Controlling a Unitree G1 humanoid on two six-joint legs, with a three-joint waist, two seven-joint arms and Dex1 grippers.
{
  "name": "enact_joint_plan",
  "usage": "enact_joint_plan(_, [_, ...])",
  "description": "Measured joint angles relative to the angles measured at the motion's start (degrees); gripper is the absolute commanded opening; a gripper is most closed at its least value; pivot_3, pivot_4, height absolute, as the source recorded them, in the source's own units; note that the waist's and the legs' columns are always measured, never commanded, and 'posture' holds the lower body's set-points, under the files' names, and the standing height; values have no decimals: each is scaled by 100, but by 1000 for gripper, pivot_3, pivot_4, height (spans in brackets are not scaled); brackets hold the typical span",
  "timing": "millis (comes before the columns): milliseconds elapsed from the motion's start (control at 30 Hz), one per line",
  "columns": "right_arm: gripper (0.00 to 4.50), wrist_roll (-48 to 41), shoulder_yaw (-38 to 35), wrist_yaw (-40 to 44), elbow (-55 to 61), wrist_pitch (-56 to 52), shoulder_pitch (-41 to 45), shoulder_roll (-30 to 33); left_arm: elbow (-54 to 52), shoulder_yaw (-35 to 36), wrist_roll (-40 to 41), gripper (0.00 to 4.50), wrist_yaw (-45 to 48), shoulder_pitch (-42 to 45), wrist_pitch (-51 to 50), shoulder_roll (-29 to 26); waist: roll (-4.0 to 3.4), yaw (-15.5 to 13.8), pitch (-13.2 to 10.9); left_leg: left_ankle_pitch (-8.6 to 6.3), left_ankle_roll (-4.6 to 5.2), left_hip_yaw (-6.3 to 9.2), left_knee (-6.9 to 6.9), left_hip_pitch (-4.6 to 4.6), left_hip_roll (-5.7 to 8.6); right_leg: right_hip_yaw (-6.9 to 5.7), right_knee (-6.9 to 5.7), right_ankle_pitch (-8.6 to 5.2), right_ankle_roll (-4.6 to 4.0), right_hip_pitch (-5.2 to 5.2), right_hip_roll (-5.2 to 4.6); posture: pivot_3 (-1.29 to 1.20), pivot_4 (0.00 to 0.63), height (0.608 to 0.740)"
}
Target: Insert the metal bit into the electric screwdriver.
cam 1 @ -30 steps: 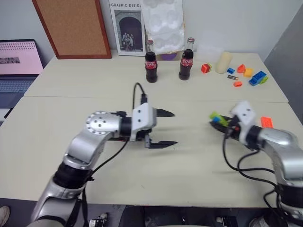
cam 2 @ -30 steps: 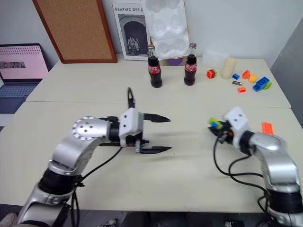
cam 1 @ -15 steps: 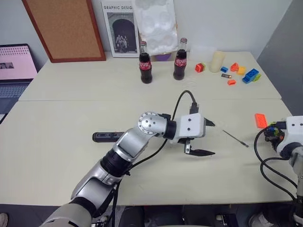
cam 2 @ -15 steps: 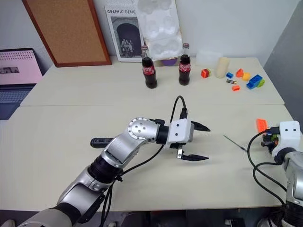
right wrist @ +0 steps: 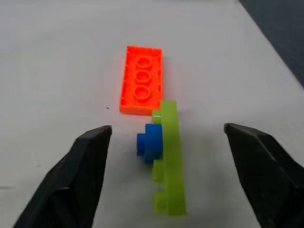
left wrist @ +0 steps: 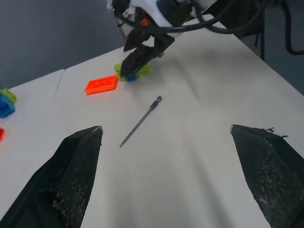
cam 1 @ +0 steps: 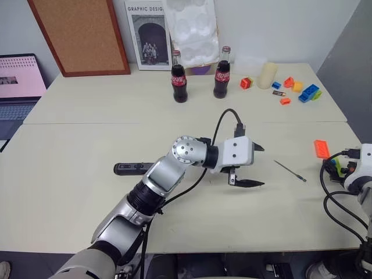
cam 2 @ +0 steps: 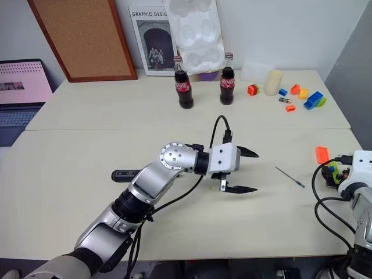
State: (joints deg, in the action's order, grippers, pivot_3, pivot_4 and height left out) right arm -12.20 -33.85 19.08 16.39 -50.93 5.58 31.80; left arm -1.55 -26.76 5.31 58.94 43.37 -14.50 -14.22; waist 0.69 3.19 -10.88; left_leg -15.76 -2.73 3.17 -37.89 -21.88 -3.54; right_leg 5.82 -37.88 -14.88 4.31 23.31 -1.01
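The metal bit [cam 1: 289, 171], a thin grey rod, lies flat on the table right of centre. Left of centre lies the black electric screwdriver [cam 1: 135, 168], partly behind my left arm. My left gripper [cam 1: 258, 166] hovers open and empty over the table, a short way left of the bit [left wrist: 141, 121] and pointing at it. At the table's right edge my right gripper [right wrist: 167, 128] stands open. A green-and-blue brick piece [right wrist: 164, 156] lies on the table between its fingers, just let go.
An orange flat brick [right wrist: 141, 80] lies just beyond the green piece. Two cola bottles [cam 1: 179, 81] stand at the back centre. Loose coloured bricks [cam 1: 302, 92], a small battery and a cream candle [cam 1: 267, 74] lie back right. A laptop [cam 1: 17, 81] is far left.
The camera has shifted. My right gripper carried the green-and-blue piece to the right edge and opened off it. My left gripper swung right, nearer the bit, still open.
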Motion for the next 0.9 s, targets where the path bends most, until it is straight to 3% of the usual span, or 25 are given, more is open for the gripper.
enact_joint_plan(100, [4437,-181,-67,236,571,2,-241,245,-1,186,52,4500,67,56,-13,-246,-3,2,0,0,0,1,2,2,0,-1,-3,-5,9,0,0,0,150,740])
enact_joint_plan(233, [4437,-753,-66,995,1645,4,-663,704,37,709,157,4500,380,97,-131,-1086,-2,39,-1,0,0,6,5,6,-8,-1,-5,-7,11,2,11,0,150,740])
enact_joint_plan(400, [4437,-2006,402,2450,2923,59,-1164,1279,325,1121,241,4500,1434,181,-138,-2707,0,44,-7,-1,0,9,7,3,-14,-9,-1,-10,11,3,13,0,150,740])
enact_joint_plan(533, [4437,-2557,1006,2772,3194,22,-1031,1601,642,1123,98,4500,2167,268,143,-3584,16,-18,-13,-1,0,5,2,-6,-11,-12,10,-10,9,2,5,0,150,740])
enact_joint_plan(900, [4437,-2729,2506,2304,3259,-1,-452,1519,810,608,-481,4500,2729,293,-61,-3790,22,-127,-15,-1,0,6,4,-27,-12,-15,11,-2,-9,21,5,0,150,740])
